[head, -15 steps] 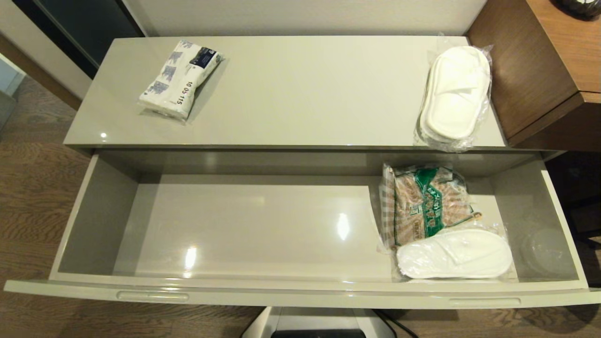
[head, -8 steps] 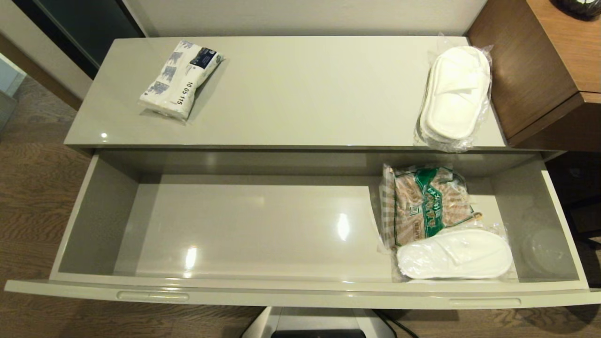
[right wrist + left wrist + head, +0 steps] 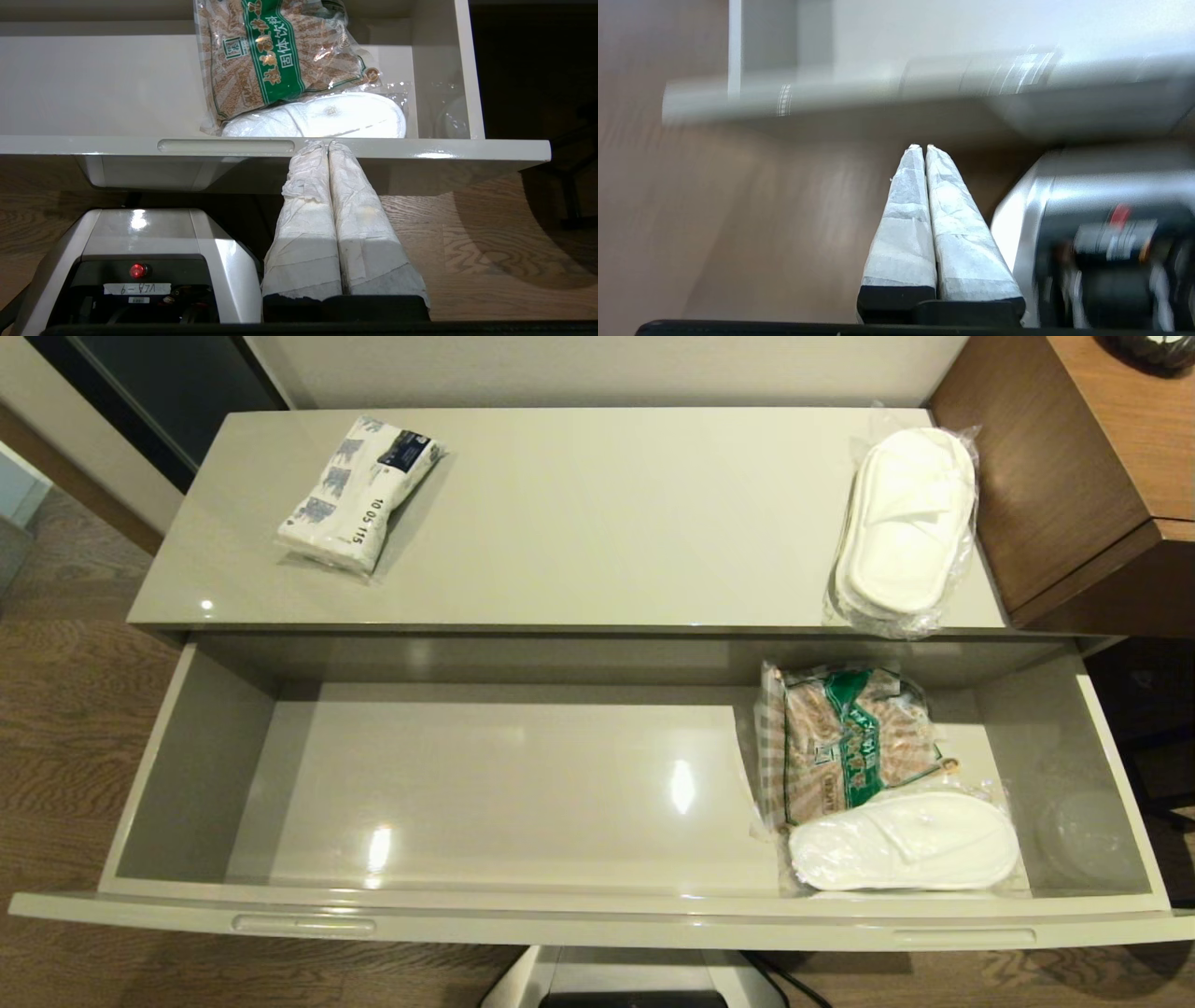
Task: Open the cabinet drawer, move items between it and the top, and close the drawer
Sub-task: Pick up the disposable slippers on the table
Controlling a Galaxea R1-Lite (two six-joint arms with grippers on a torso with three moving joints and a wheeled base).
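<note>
1. Across the lower half of the head view the cabinet drawer point(image 3: 523, 784) stands pulled fully out, its long axis running left to right, with two slim handle slots in the front rim; the left slot point(image 3: 303, 925) and the right slot point(image 3: 963, 938) both sit near the bottom edge of the frame.
2. Above it, filling the upper half of the frame, lies the top point(image 3: 597, 523), equally long and parallel to the drawer.
3. At the lower right of the drawer a checked snack bag point(image 3: 845, 737) lies partly over a wrapped slipper point(image 3: 904, 840), whose long axis runs left to right just behind the front rim.
4. At the upper right of the top a second wrapped pair of slippers point(image 3: 904, 523) lies lengthwise front to back, close to the brown desk point(image 3: 1074, 476).
5. At the upper left of the top the tissue pack point(image 3: 359, 490) lies on a slant.
6. Neither arm shows in the head view. The right tool point(image 3: 324, 144) is clenched empty, its tips just below the drawer's front rim, right beside the right slot; the drawer slipper lies straight beyond it, so this arm looks nearer to it. The left tool point(image 3: 922, 147) is also clenched on nothing, about as high as the right one, well apart from the tissue pack.
7. Legible writing: "10 05 115" on the tissue pack; "固体饮料" on the snack bag's green band in the right wrist view; other print there is too small to read.
</note>
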